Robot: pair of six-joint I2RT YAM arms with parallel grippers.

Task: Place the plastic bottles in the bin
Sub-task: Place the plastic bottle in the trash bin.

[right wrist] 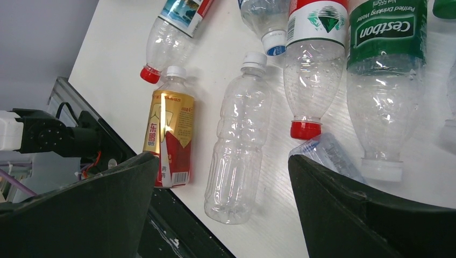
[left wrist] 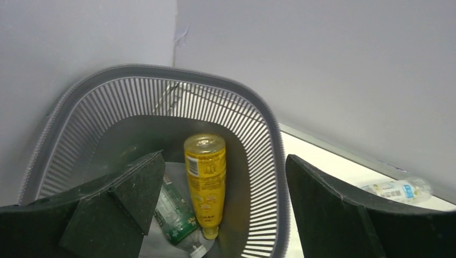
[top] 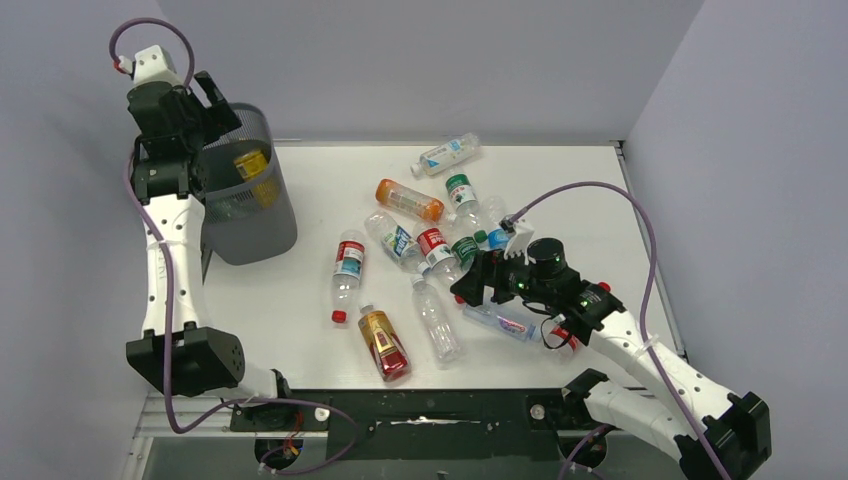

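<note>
White matte surface (top: 300, 330) in middle, boxed on three sides by plain panels. Back wall (top: 430, 60) at 12 o'clock: pale lavender-grey, unmarked. Left wall (top: 50, 300) at 9 o'clock: same tint, slightly darker. Right wall (top: 760, 150) at 3 o'clock: slants outward in top view. Vertical seam (left wrist: 176, 21) where two wall panels meet, seen in left wrist view. Black rail (top: 430, 403) along surface's 6 o'clock edge. Light even, diffuse; shadows soft, short.

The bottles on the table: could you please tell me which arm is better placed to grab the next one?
Right. The right gripper hangs open directly over the bottle cluster, while the left gripper is open above the bin, away from them.
</note>
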